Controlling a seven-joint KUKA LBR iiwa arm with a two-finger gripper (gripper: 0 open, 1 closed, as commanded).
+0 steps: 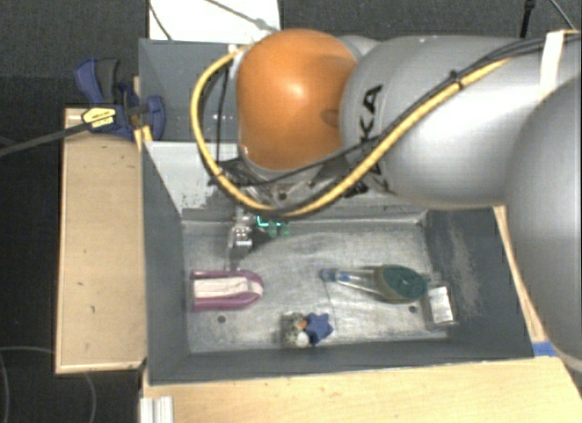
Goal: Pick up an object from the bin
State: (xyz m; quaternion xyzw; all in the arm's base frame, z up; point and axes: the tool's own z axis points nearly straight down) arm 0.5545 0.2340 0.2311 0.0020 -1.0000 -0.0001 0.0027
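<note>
My gripper hangs below the arm's orange cover, near the bin's back wall at the left. Just in front of it, on the bin floor, lies a pink and purple oblong thing with a rounded end. It is apart from the gripper. A small blue and white thing sits by the front wall, near the middle. Most of the gripper is hidden by the cover.
A dark green round-headed tool with a clear blue handle lies at the right of the floor. A small silver block rests beside it in the front right corner. The big arm covers the bin's back and right side.
</note>
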